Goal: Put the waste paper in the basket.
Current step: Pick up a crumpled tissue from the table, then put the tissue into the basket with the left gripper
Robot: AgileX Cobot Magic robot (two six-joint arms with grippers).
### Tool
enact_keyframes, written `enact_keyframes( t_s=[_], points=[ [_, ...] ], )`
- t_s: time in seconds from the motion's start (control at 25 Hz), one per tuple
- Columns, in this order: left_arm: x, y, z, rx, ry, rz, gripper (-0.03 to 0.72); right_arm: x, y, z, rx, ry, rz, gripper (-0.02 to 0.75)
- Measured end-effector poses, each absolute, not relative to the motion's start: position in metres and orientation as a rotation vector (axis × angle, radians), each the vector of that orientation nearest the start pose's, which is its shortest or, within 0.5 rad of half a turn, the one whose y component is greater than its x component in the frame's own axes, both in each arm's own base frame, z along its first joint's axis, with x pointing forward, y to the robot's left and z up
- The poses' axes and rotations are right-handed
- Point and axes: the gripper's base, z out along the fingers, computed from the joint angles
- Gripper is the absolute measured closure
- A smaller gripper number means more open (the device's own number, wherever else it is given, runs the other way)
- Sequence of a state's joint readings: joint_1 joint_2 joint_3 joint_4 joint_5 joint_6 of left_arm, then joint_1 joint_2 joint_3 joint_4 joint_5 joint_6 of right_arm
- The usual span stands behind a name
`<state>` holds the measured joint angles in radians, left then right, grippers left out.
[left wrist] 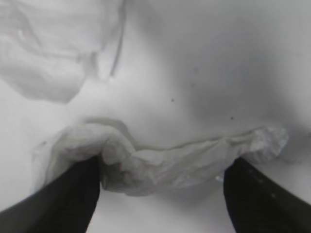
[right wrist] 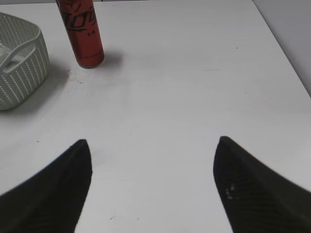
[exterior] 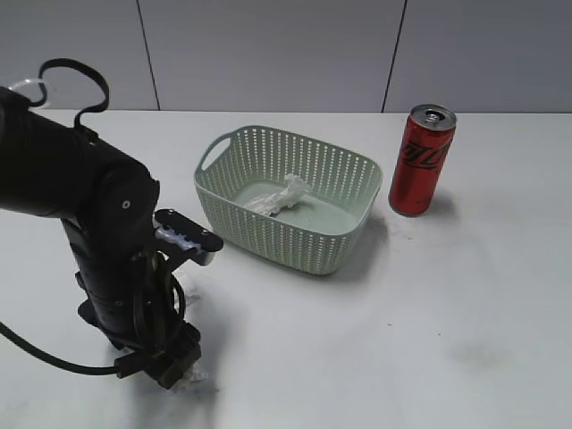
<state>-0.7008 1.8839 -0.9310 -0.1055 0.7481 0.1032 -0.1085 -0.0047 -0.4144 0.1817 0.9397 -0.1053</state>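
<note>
The pale green basket (exterior: 295,239) stands mid-table with one crumpled white paper wad (exterior: 281,197) inside. My left gripper (exterior: 177,368) is down at the table at the front left, with a bit of white paper (exterior: 196,376) showing beside it. In the left wrist view the gripper (left wrist: 163,167) is open, its fingers on either side of a twisted waste paper strip (left wrist: 184,158) lying on the table. A second wad (left wrist: 51,48) lies beyond it at the upper left. My right gripper (right wrist: 151,141) is open and empty above bare table; the basket's corner (right wrist: 22,73) shows at its far left.
A red drinks can (exterior: 423,161) stands upright to the right of the basket; it also shows in the right wrist view (right wrist: 81,34). The white table's right edge (right wrist: 286,53) runs along the right of the right wrist view. The left arm's black body (exterior: 98,223) stands left of the basket.
</note>
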Motion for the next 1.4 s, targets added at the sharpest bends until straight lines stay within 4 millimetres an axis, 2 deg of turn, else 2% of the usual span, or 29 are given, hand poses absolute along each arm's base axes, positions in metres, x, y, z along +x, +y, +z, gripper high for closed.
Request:
enact_keyframes(
  t_s=[0.08, 0.2, 0.28, 0.44, 0.52, 0.8, 0.96, 1.16, 1.4],
  points=[
    [0.225, -0.198, 0.111, 1.138, 3.003, -0.080, 0.106, 0.009, 0.012, 0.264, 0.017, 1.992, 0.078, 0.149],
    [0.225, -0.197, 0.110, 1.150, 3.007, -0.066, 0.176, 0.009, 0.012, 0.264, 0.017, 1.992, 0.078, 0.149],
    [0.225, -0.196, 0.110, 1.162, 3.003, -0.052, 0.281, 0.009, 0.012, 0.264, 0.017, 1.992, 0.078, 0.149],
    [0.225, -0.196, 0.110, 1.170, 3.002, -0.043, 0.546, 0.009, 0.012, 0.264, 0.017, 1.992, 0.078, 0.149],
    [0.225, -0.196, 0.110, 1.172, 3.003, -0.042, 0.623, 0.009, 0.012, 0.264, 0.017, 1.992, 0.078, 0.149],
    [0.224, -0.195, 0.111, 1.173, 3.031, -0.039, 0.648, 0.009, 0.012, 0.264, 0.017, 1.992, 0.078, 0.149],
    [0.216, -0.192, 0.120, 1.152, 3.077, -0.066, 0.652, 0.009, 0.012, 0.264, 0.017, 1.992, 0.078, 0.149],
    [0.209, -0.189, 0.164, 1.101, 2.988, -0.164, 0.654, 0.009, 0.012, 0.264, 0.017, 1.992, 0.078, 0.149],
    [0.198, -0.180, 0.221, 1.045, 2.791, -0.262, 0.654, 0.009, 0.012, 0.264, 0.017, 1.992, 0.078, 0.149]
  ],
)
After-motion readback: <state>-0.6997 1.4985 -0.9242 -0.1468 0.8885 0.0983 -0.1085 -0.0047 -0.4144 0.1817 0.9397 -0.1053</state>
